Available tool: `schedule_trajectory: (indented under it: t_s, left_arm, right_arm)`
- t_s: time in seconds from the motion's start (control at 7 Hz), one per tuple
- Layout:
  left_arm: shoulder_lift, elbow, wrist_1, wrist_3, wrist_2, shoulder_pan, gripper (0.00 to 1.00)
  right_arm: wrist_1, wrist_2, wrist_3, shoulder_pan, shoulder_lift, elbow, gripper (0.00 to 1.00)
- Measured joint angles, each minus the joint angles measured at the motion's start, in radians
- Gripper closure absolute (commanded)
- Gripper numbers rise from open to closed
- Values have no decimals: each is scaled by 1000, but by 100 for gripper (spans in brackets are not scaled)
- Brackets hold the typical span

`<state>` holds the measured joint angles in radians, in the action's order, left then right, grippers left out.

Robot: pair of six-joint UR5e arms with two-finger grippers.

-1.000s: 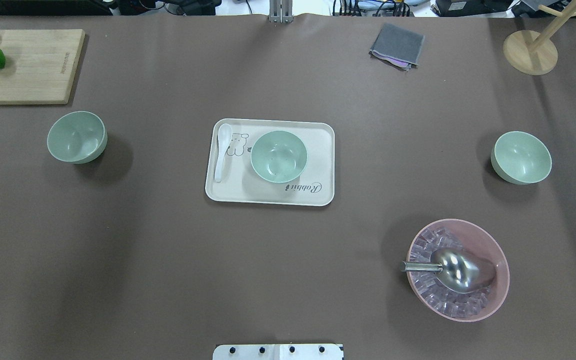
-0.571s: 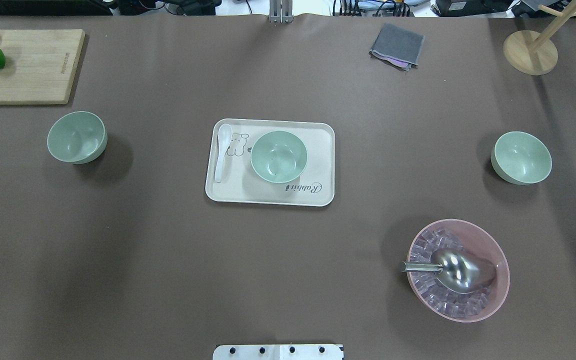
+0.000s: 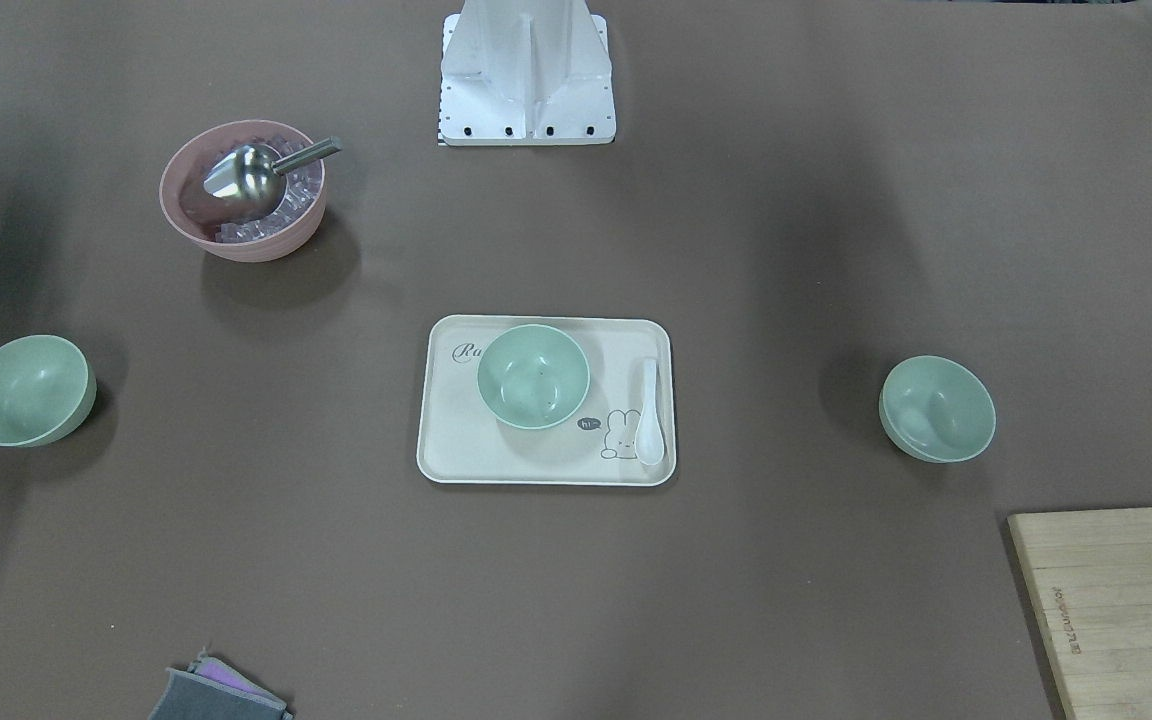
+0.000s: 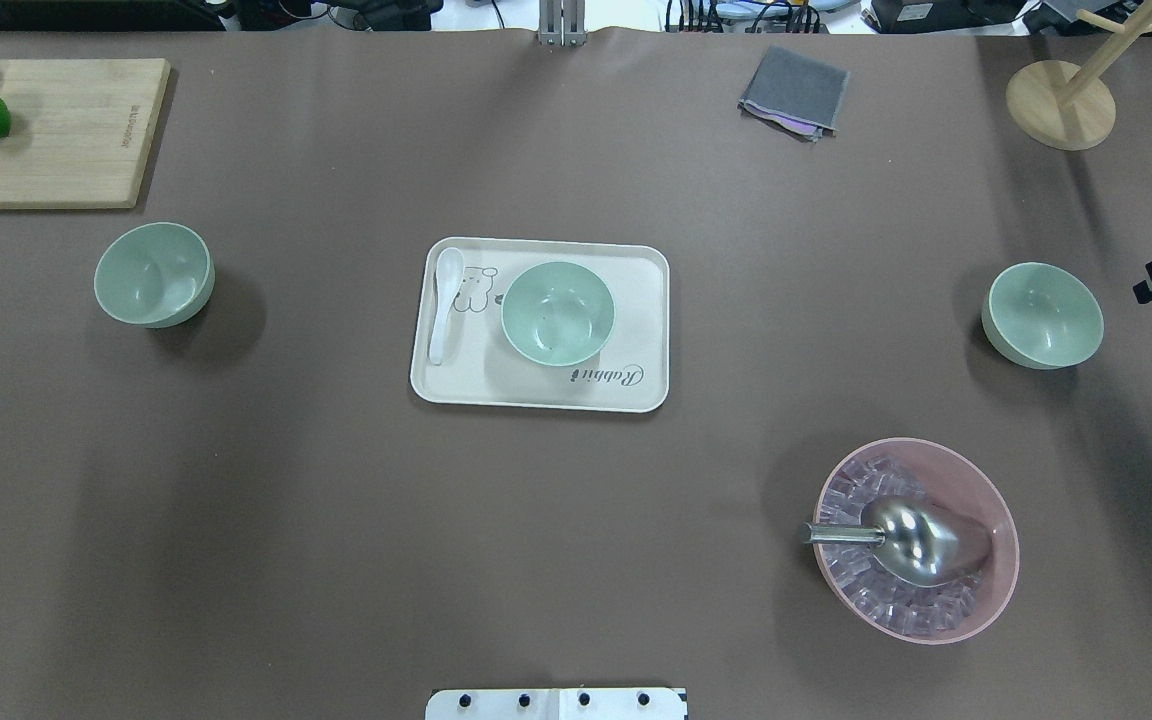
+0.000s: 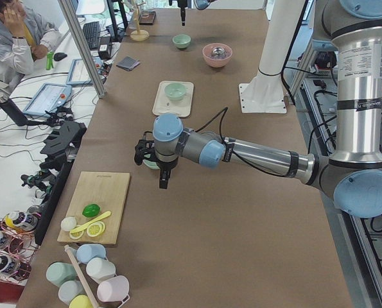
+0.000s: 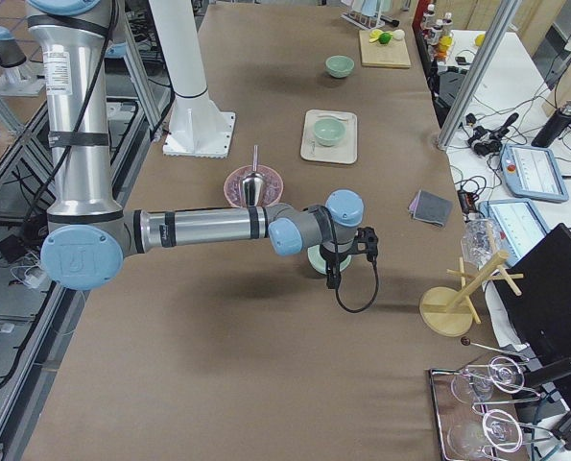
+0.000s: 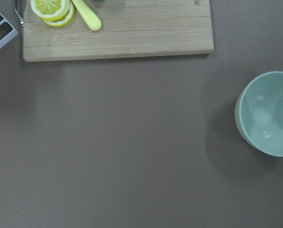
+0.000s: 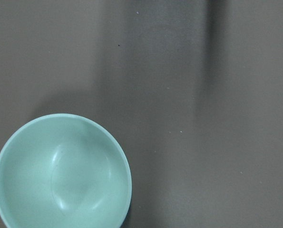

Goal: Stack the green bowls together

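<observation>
Green bowl (image 4: 1042, 314) near right gripper (image 6: 333, 279)

— What is sitting in the lower left corner of that stretch?
— A small round pale mint-green glossy bowl (image 8: 60, 173) is standing upright, its hollow facing the camera. The bottom edge is cutting off its rim.
— And around it?
— A plain brown matte table surface (image 8: 236, 180) is filling the rest. A dark shadow band (image 8: 215, 52) is running down from the top edge, apart from the bowl.
</observation>
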<state>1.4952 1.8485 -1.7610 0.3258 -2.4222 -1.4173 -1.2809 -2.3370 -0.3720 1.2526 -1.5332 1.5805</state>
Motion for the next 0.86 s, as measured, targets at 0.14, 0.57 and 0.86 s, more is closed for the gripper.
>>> schedule_trajectory:
  t_s: [0.14,0.57,0.86]
  left_arm:
    - [4,2,-15,14,-3,17,3]
    - [29,3,-27,25,1,71,3]
    - [32,5,-28,27,3,77,2]
  right_arm:
    - [55,10,-35,-29,25,-50,9]
    - [102,44,-100,-91,59,-96,32]
    - [103,47,-104,-100,54,-102,61]
